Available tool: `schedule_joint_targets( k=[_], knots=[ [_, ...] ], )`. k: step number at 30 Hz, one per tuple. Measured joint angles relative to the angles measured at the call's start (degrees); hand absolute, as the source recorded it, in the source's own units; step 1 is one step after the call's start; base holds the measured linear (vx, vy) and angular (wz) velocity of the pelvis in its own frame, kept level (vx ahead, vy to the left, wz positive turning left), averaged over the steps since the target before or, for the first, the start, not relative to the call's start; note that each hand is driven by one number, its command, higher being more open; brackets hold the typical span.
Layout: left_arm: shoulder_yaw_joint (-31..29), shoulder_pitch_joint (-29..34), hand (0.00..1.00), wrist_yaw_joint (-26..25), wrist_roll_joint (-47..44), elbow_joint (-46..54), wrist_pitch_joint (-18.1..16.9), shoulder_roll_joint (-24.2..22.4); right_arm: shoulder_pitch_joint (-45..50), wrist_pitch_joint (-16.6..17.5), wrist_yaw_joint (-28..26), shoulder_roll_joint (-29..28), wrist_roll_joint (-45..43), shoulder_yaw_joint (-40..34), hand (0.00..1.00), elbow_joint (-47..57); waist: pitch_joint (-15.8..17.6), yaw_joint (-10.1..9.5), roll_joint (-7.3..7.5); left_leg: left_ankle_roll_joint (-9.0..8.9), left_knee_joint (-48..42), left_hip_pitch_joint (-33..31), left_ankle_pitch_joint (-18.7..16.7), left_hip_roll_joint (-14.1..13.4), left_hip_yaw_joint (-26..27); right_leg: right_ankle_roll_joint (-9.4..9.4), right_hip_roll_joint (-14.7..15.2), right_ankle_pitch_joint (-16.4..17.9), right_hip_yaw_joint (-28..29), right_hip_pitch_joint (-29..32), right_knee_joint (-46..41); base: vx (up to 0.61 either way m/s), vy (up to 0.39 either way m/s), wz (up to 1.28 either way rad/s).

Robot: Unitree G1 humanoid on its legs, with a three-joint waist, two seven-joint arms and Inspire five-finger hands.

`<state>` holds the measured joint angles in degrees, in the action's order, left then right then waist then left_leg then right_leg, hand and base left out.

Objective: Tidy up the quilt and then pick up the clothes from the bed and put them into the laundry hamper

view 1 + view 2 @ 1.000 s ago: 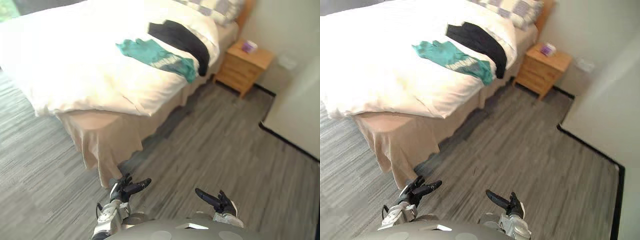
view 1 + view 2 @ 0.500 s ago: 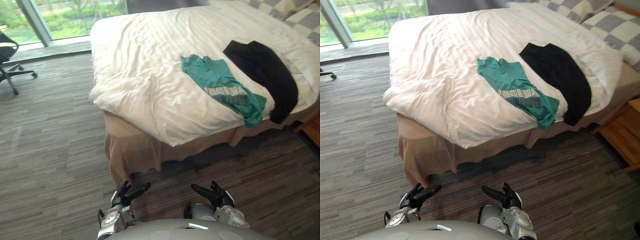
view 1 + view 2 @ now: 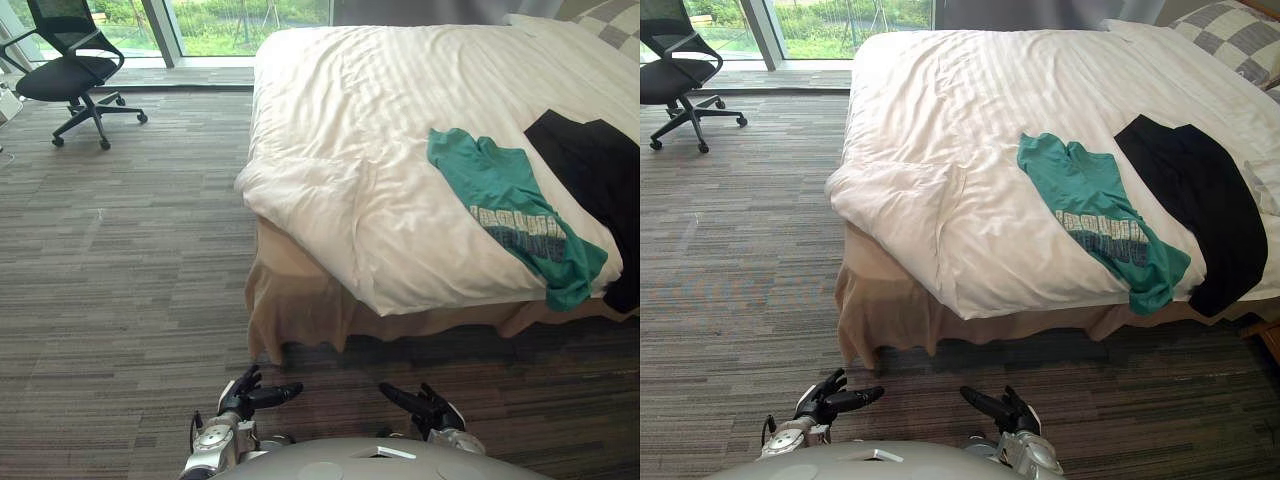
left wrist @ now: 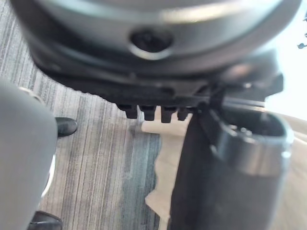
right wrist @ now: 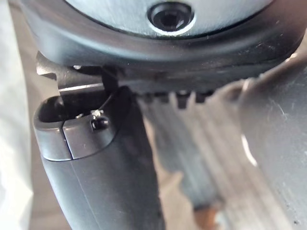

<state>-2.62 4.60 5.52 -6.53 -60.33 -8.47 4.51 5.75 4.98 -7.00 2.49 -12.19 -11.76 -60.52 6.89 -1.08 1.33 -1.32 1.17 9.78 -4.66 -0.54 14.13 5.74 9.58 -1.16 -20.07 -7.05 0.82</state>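
The left robot hand (image 3: pixel 250 393) and right robot hand (image 3: pixel 426 405) are held open and empty, away from the bed (image 3: pixel 300 312), where the green shirt (image 3: pixel 500 200) and black clothes (image 3: pixel 595 170) lie on the quilt (image 3: pixel 370 110) near its edge and could be pulled off if the quilt is tugged

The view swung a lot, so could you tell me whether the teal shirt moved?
No: the teal shirt still lies beside the black garment on the quilt.
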Motion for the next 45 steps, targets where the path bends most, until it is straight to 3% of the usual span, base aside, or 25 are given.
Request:
schedule_joint_targets(
  k=[5, 10, 15, 16, 19, 21, 22, 24, 28, 31, 33, 37, 41, 45],
  knots=[
    [-0.1, 0.1, 1.0, -0.3, -1.1, -0.1, 0.1, 0.0, 0.1, 0.7, 0.0, 0.0, -0.1, 0.0, 1.0, 0.0, 0.0, 0.03, -0.05, 0.0, 0.0, -0.2, 0.0, 0.0, 0.0, -0.06, 0.0, 0.1, 0.1, 0.2, -0.2, 0.0, 0.0, 0.0],
    [-3.2, 0.6, 1.0, -3.5, -8.7, -1.2, 1.1, -0.1, 0.1, 2.1, 0.1, 0.3, -0.1, -0.2, 1.0, -0.1, 0.1, 0.1, -0.34, 0.0, 0.2, -0.5, 0.0, 0.0, 0.0, -0.39, 0.0, 0.3, 0.2, 1.0, -0.9, 0.0, 0.0, 0.0],
    [-12.2, 2.7, 1.0, -7.5, -24.3, -2.1, 0.2, -0.4, 0.1, 3.3, 0.0, 0.4, 0.0, -1.6, 1.0, -0.7, 0.0, 0.42, -0.64, -0.28, 2.0, -0.3, 0.7, 0.1, -0.7, -0.9, -0.4, 1.0, -0.2, 1.4, -1.1, 0.02, -0.02, 0.11],
    [-22.3, 4.3, 1.0, -10.8, -38.4, 1.2, -5.4, 3.2, 0.7, 3.2, -1.1, 2.3, 0.1, -3.6, 1.0, -1.9, -1.0, 0.51, -2.13, -0.59, 2.4, -1.0, 1.0, -0.2, -2.1, -1.63, -0.7, 1.9, -0.3, 1.8, -1.9, 0.05, -0.087, 0.28],
    [-22.2, 4.3, 1.0, -10.7, -38.4, 1.6, -5.4, 2.4, 0.8, 3.2, -1.3, 2.2, 0.1, -3.5, 1.0, -1.9, -1.2, 0.52, -2.02, -0.62, 2.3, -1.0, 1.0, -0.3, -2.0, -1.62, -0.7, 1.9, -0.2, 1.8, -2.0, -0.03, -0.046, 0.07],
    [-26.6, 3.4, 1.0, -11.1, -38.5, 5.1, -1.9, 2.3, 1.6, 3.2, -1.4, 2.1, 0.1, -3.5, 1.0, -1.8, -1.4, 0.31, -2.32, -0.73, 2.3, -1.1, 1.2, -0.5, -1.9, -1.63, -0.7, 1.9, -0.1, 2.1, -2.3, -0.06, -0.032, 0.03],
    [-32.5, 2.5, 1.0, -12.5, -39.0, 11.1, 0.3, 2.8, 2.4, 3.3, -1.4, 2.0, 0.1, -3.5, 1.0, -1.8, -1.8, 0.16, -1.8, -0.94, 2.2, -1.1, 1.4, -0.8, -2.1, -1.77, -0.9, 2.0, 0.0, 2.1, -2.8, -0.04, -0.036, 0.17],
    [-35.8, -0.3, 1.0, -20.7, -33.4, 21.9, -0.9, 8.4, 4.9, 4.3, -1.3, 1.1, 0.0, -3.1, 1.0, -1.0, -2.3, -0.47, -0.91, -1.45, 2.0, -1.5, 0.2, -1.6, -2.2, -1.95, -1.1, 4.0, 1.4, 2.5, -4.5, -0.07, -0.054, 0.12],
    [-40.6, -5.1, 1.0, -24.2, -24.1, 32.9, -8.1, 22.5, 9.3, 4.7, -1.0, 1.6, -1.8, -1.6, 1.0, 2.5, -3.8, -0.35, -2.13, -1.97, 1.9, -1.5, -0.1, -2.4, -0.1, -2.13, -1.7, 4.7, 3.6, 4.0, -5.6, -0.03, -0.049, -0.23],
    [-41.2, -8.7, 1.0, -25.8, -13.6, 42.6, -12.8, 26.4, 11.6, 4.7, -0.6, 2.2, -2.7, -2.5, 1.0, 2.5, -6.2, -0.18, -3.32, -2.59, 1.9, -1.6, -1.0, -2.5, 1.2, -2.13, -1.8, 4.7, 5.1, 4.5, -5.6, 0.08, 0.015, -0.16],
    [-39.0, -11.6, 1.0, -26.9, -7.9, 44.7, -14.0, 27.6, 12.7, 4.7, -0.3, 2.2, -2.7, -3.2, 1.0, 2.5, -7.1, -0.13, -3.89, -2.41, 1.7, -1.4, -0.1, -2.0, 1.4, -2.17, -1.8, 4.7, 6.0, 4.5, -5.6, 0.11, 0.033, 0.03],
    [-32.7, -18.1, 1.0, -26.6, 0.6, 45.3, -13.5, 30.9, 12.1, 4.5, -0.3, 1.8, -2.7, -5.1, 1.0, 2.5, -7.4, 1.49, -4.17, -2.51, 1.7, -0.9, -0.1, -2.2, 2.5, -2.19, -2.0, 4.7, 8.2, 4.4, -5.4, 0.08, 0.021, -0.08],
    [-28.5, -20.6, 1.0, -24.1, 2.9, 44.5, -10.8, 32.9, 12.3, 4.1, -0.5, 0.5, -2.6, -7.3, 1.0, 2.2, -7.4, 2.0, -3.15, -3.2, 0.9, 0.0, -0.8, -2.7, 4.2, -2.21, -2.2, 4.7, 10.8, 4.3, -5.0, 0.03, 0.0, -0.29],
    [-23.4, -23.2, 1.0, -21.3, 7.1, 42.1, -9.6, 35.4, 13.1, 3.7, -1.0, -0.3, -2.5, -8.8, 1.0, 2.2, -7.2, 2.9, -3.14, -2.96, 0.9, 0.6, -1.4, -2.9, 4.9, -2.44, -2.7, 4.4, 11.7, 4.2, -4.7, -0.01, -0.016, -0.12]
  ],
)
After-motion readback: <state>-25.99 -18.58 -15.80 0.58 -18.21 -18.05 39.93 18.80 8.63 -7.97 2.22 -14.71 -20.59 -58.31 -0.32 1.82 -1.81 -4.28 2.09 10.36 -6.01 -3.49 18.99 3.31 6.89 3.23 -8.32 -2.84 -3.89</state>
